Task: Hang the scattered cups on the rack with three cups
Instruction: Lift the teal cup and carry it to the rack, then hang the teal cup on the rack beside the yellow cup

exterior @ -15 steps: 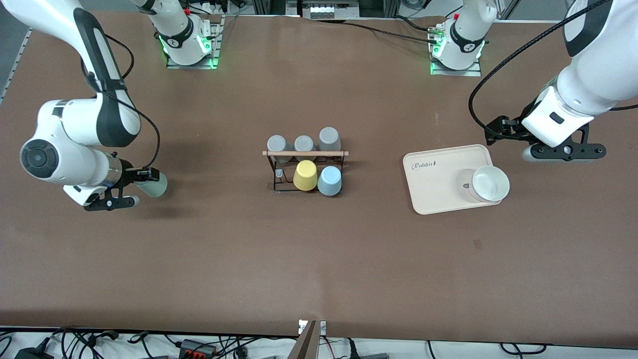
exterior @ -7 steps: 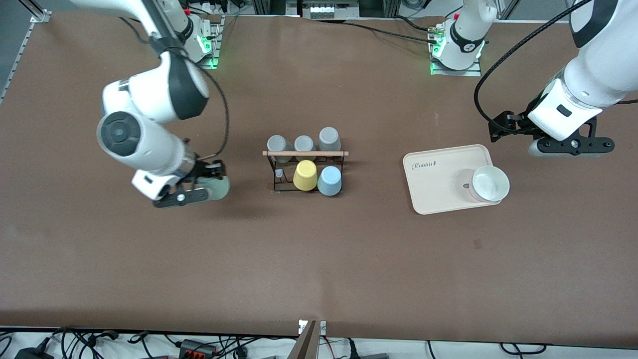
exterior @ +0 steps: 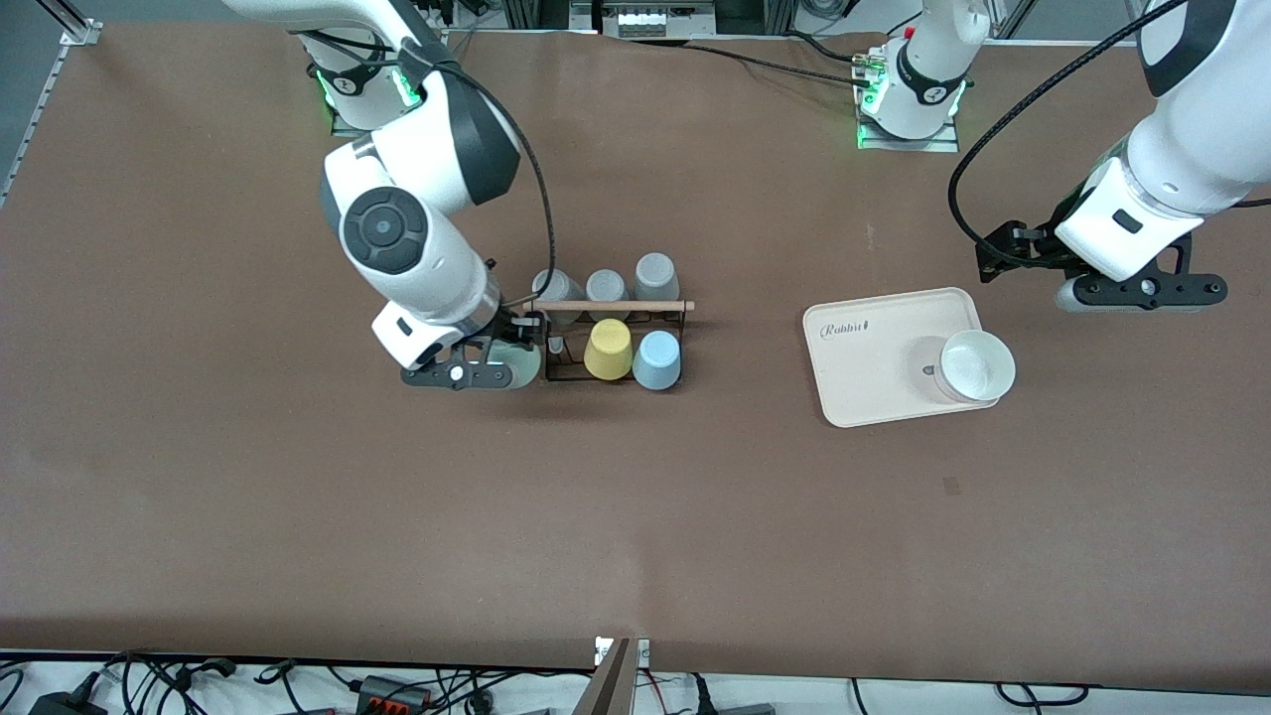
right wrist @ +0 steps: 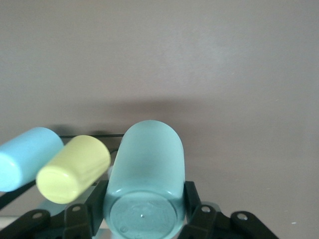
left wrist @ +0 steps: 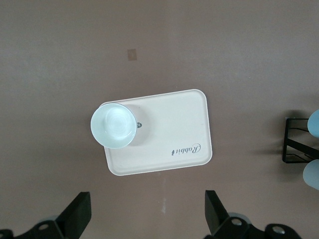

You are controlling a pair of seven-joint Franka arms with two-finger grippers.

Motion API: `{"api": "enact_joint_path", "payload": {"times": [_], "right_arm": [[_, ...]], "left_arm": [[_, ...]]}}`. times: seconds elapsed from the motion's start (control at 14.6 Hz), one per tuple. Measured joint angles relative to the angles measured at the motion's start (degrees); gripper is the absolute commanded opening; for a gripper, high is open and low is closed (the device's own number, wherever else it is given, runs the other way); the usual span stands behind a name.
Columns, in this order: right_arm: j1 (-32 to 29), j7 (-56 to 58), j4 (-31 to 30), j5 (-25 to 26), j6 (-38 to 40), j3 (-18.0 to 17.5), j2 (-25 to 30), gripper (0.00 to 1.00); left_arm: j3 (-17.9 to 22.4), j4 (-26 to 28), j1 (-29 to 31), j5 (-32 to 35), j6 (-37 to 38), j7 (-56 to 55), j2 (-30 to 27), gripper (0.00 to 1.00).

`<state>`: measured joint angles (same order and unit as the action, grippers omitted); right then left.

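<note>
Since the earlier frames, the right gripper (exterior: 494, 365) has swung in from the right arm's end of the table, carrying the sage green cup (exterior: 520, 363), and now sits right up against the rack (exterior: 608, 306) at that end. Its fingers are clamped on the green cup, which is held upside down in the grip; the right wrist view shows the cup's base (right wrist: 143, 217) between the black fingers (right wrist: 87, 211), with the yellow cup (right wrist: 74, 168) and the light blue cup (right wrist: 25, 158) just beside it.

On the rack nothing has shifted: the yellow cup and the light blue cup hang side by side on the row nearer the front camera, and three grey cups (exterior: 606, 285) on the row farther from it, under the wooden rod (exterior: 609, 306).

Meanwhile the left gripper (exterior: 1142, 290) has barely drifted and waits in the air beside the cream tray (exterior: 864, 362), its fingers (left wrist: 77, 219) spread wide with nothing between them. A white cup (exterior: 977, 364) sits on the tray's corner. Printed on the tray is the word "Rabbit".
</note>
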<state>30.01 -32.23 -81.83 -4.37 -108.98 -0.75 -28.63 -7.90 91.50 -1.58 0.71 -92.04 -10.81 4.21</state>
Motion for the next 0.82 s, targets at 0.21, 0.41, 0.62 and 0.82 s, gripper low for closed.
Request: {"api": "enact_joint_path", "payload": {"times": [0.21,0.41,0.62,0.82], "right_arm": [[2.2,-3.3,0.9,0.0,-0.8,0.0,-1.9,0.29],[3.1,-3.7,1.3,0.0,-0.9,0.0,-3.0,0.29],[3.3,-3.7,1.3,-0.2,-0.9,0.0,-3.7,0.29],[3.3,-3.7,1.4,-1.7,-0.9,0.0,-4.3,0.29]], "left_arm": [[0.0,0.0,0.0,0.0,0.0,0.0,0.0,1.00],[0.0,0.0,0.0,0.0,0.0,0.0,0.0,1.00],[0.0,0.0,0.0,0.0,0.0,0.0,0.0,1.00],[0.0,0.0,0.0,-0.1,0.0,0.0,0.0,1.00]]}}
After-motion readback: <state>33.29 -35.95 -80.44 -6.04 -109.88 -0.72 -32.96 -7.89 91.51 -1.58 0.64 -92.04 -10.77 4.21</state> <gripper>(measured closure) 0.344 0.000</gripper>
